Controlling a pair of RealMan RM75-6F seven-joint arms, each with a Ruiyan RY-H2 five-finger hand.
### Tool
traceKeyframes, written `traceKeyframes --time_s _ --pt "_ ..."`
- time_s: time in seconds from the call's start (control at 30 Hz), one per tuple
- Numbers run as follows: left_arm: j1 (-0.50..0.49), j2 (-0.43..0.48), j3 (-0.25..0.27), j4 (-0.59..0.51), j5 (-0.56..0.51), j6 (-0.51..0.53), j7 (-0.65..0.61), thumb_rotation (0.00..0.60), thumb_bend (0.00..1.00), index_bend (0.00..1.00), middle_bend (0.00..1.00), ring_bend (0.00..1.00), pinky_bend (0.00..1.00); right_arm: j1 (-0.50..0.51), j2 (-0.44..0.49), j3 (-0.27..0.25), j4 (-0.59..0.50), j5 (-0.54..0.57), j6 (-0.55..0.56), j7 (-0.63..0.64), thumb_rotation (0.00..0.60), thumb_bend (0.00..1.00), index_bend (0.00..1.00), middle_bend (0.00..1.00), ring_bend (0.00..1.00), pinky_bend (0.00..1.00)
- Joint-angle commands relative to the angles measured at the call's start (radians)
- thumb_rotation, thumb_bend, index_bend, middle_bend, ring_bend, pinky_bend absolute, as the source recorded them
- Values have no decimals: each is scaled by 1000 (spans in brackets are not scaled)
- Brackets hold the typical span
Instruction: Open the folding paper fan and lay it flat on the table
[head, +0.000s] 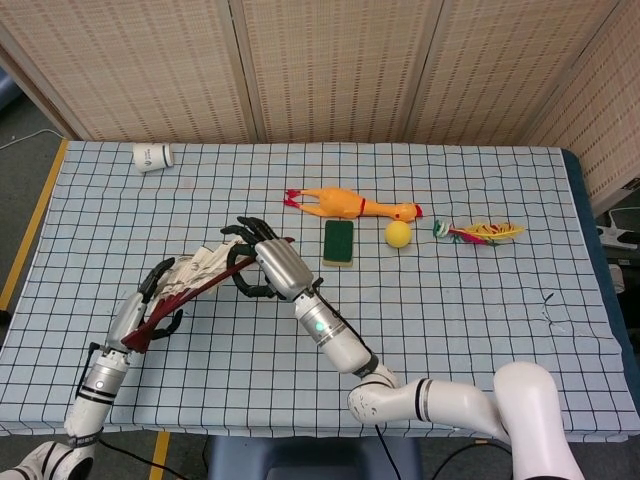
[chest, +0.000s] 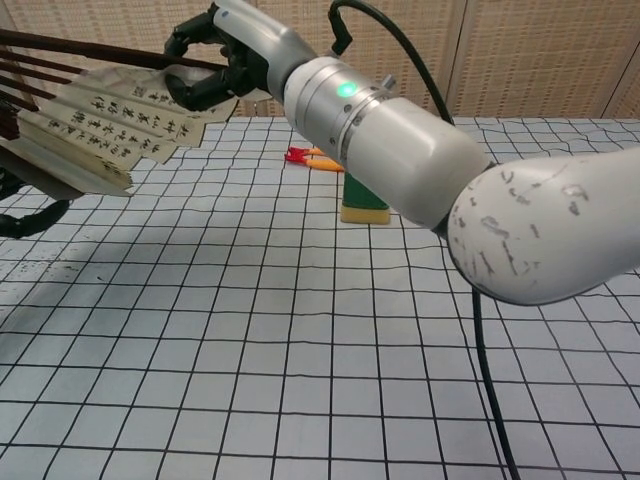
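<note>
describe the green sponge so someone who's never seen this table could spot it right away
On the blue-checked tablecloth, find the row of small items across the middle, below the orange rubber chicken. The sponge lies just under the chicken's body, left of the yellow ball. It is the only flat rectangular block there, dark green on top with a yellow layer beneath.

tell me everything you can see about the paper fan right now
The folding paper fan is partly open, held above the table. It has dark red-brown ribs and cream pleated paper with columns of dark writing, plain in the chest view. The right hand grips one outer rib near its far end; the left hand is at the pivot end. The pleats are still bunched, not spread flat.
</note>
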Motion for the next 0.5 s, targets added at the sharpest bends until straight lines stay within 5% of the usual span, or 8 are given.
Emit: traceKeyframes --time_s 0.03,0.2,0.4,0.5 --pt "-12 -31 -21 22 -24 -2 30 600 436 0 0 0 74 0 1 -2 -1 -2 4 0 600 611 745 152 0 0" --pt "-6 -64 -40 29 -45 24 19 600 426 49 0 0 74 3 0 -8 0 -1 3 2 600 611 745 152 0 0" --pt "12 -139 -106 68 -106 90 -2 600 433 452 7 0 137 1 3 -13 -1 -5 7 8 600 611 745 152 0 0" --pt "15 -153 -127 70 -134 90 4 600 454 557 69 0 173 -1 6 -17 -1 -9 8 13 600 611 745 152 0 0"
